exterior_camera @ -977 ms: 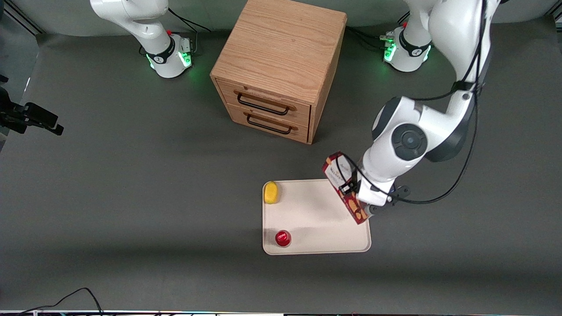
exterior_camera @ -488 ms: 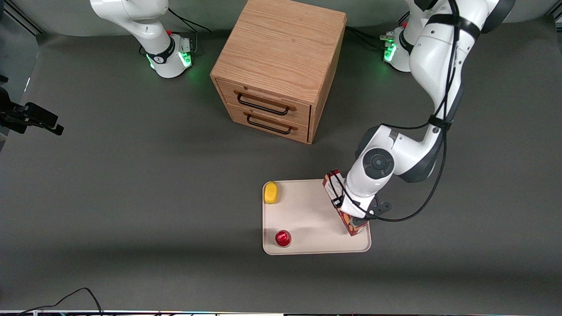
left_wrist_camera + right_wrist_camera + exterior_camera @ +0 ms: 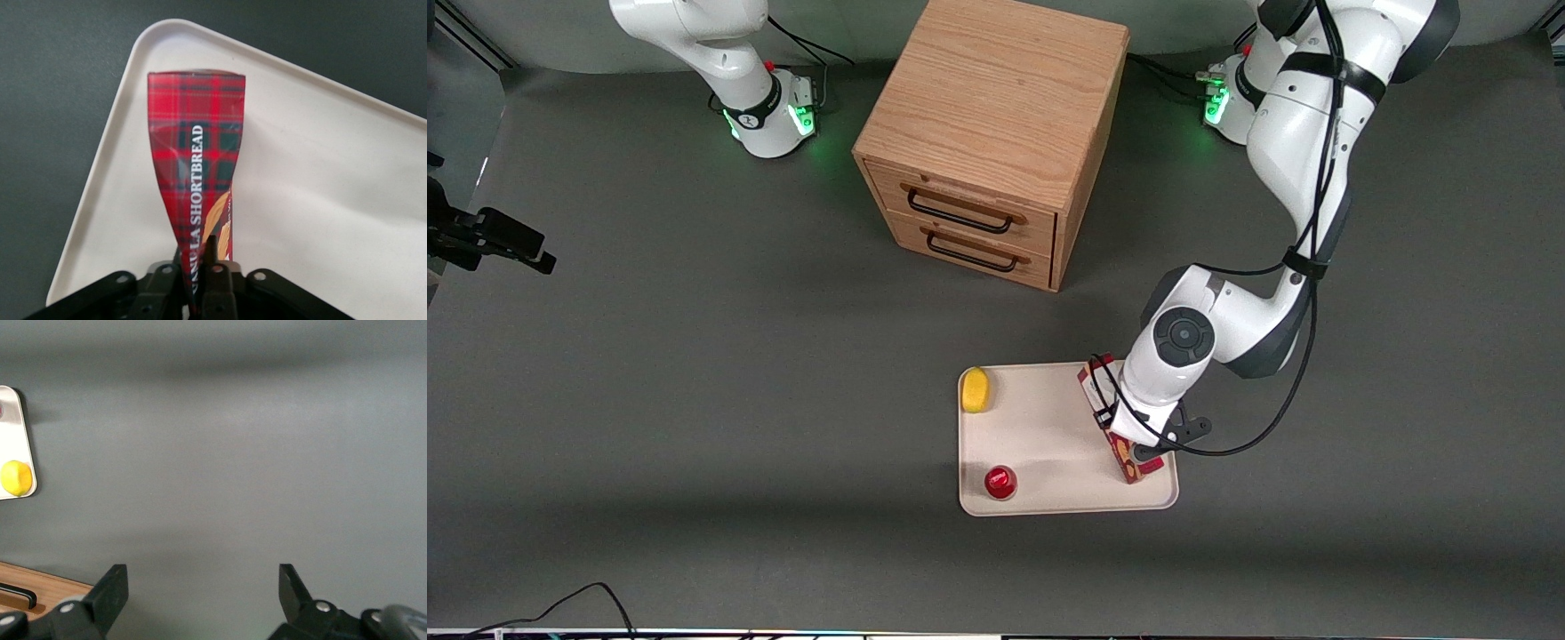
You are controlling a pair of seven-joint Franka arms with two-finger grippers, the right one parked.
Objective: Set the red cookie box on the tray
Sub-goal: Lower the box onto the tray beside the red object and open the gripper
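Moved: since a second ago I have swung my arm in and down, carrying the red cookie box point(image 3: 1127, 462) from above the tray's edge to low over the tray itself.
Bench: dark grey mat point(image 3: 694, 373) carrying everything.
Drawer cabinet point(image 3: 991, 133): wooden, two drawers with dark handles, standing toward the bench edge farthest from the front camera, well apart from the tray.
Tray point(image 3: 1049, 427): cream-white, rounded corners, low rim, lying nearer to the front camera than the cabinet; my wrist camera shows one of its corners point(image 3: 160, 33) just past the end of the box.
Red cookie box point(image 3: 197, 153): tartan carton with white lettering and a tan cookie picture, lying along the tray edge that faces my arm's end of the bench, inside the rim; I cannot tell whether it rests on the tray floor or hangs just above it.
My pincer point(image 3: 200, 267): narrow, clamped on the middle of the box, over the tray inside its rim.
Yellow object point(image 3: 976, 389): small, rounded, in the tray corner nearest the cabinet, well apart from the box.
Round red object point(image 3: 1000, 482): small, near the tray edge closest to the front camera, toward the parked arm's end.
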